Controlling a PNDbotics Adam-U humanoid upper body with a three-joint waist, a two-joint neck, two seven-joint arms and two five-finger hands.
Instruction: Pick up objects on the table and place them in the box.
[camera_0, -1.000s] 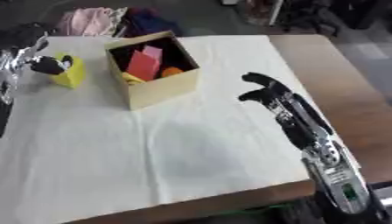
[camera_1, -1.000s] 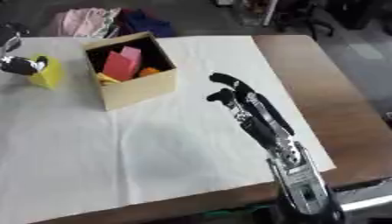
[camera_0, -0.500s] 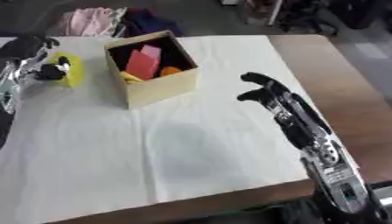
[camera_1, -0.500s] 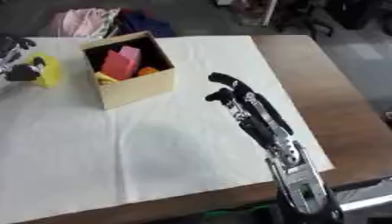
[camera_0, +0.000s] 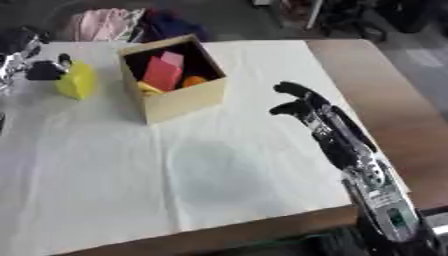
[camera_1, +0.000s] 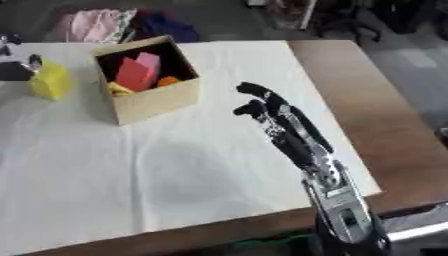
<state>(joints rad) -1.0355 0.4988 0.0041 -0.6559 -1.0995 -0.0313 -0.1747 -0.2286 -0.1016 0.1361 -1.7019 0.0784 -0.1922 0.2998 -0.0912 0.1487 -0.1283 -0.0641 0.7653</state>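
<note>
Shifted toward the box (camera_0: 179, 85), the left robot hand (camera_0: 26, 57) pinches the yellow block (camera_0: 77, 80).

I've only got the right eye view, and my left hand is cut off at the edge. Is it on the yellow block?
Observer: Yes. The left eye view shows the left hand with a dark finger curled against the yellow block.
Operator: Where does the hand sit relative to the block?
Observer: To the block's left and a little farther back, at the picture's edge. The block stands left of the box, apart from it.
</note>
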